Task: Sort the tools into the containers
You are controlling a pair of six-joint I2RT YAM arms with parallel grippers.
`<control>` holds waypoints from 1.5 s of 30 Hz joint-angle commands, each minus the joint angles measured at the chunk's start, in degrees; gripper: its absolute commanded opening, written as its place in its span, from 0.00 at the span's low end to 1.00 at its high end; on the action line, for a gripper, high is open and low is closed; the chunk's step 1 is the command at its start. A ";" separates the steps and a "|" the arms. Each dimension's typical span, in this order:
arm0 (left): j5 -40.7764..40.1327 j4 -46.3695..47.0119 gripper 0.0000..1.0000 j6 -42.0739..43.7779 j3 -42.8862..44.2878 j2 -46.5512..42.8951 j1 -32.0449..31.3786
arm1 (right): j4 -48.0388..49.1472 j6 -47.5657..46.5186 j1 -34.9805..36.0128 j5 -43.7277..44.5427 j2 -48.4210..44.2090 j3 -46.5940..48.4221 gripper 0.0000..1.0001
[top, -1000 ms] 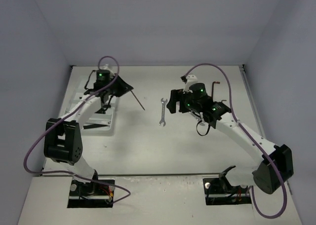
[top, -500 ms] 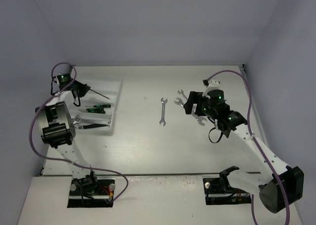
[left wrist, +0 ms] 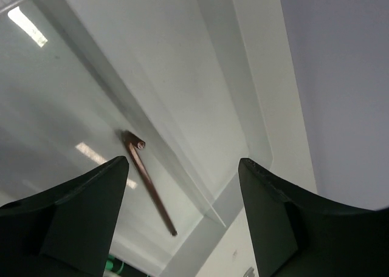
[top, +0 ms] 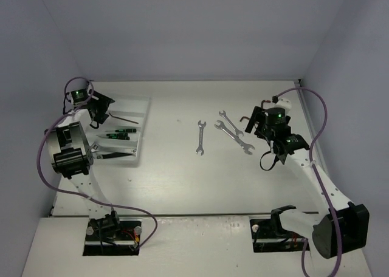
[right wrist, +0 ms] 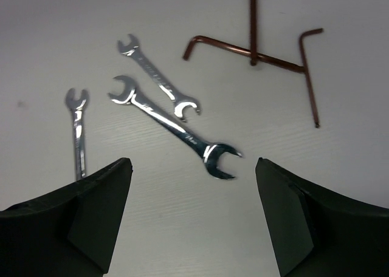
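The white tray [top: 144,126] stands at the far left. My left gripper [top: 99,110] hangs open over its second slot from the far side [left wrist: 182,76], where a red-brown hex key [top: 124,117] [left wrist: 149,189] lies loose below the jaws. The nearer slots hold green-black screwdrivers [top: 120,132] and a black-handled adjustable wrench [top: 113,155]. Three silver wrenches [top: 200,137] [top: 234,136] [top: 223,118] lie mid-table. My right gripper [top: 256,121] [right wrist: 191,163] is open above the table, just short of the largest wrench [right wrist: 173,126]. Beyond it lie a shorter wrench [right wrist: 159,76], a third wrench [right wrist: 78,131] and crossed hex keys [right wrist: 243,52].
The tray sits close to the left wall, with my left arm's upper link [top: 68,152] beside it. The hex keys on the right lie near the table's right edge [top: 307,119]. Both arm bases [top: 112,228] [top: 285,225] stand at the near edge.
My left gripper has opened and the hex key it carried now lies in the tray's second slot from the far side. My right arm has drawn back to the right, uncovering two wrenches.
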 commanded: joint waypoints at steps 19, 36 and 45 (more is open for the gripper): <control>3.19 -27.19 0.71 24.79 -1.78 -30.00 -21.38 | 3.44 -5.54 -11.76 6.90 47.62 31.28 0.64; 7.29 -29.71 0.71 27.71 -7.57 -31.26 -25.37 | 3.35 -6.73 -13.37 4.22 62.37 40.04 0.01; 10.01 -29.53 0.71 28.35 -1.09 -28.17 -28.59 | 3.73 -17.80 -10.88 4.65 56.55 41.14 0.00</control>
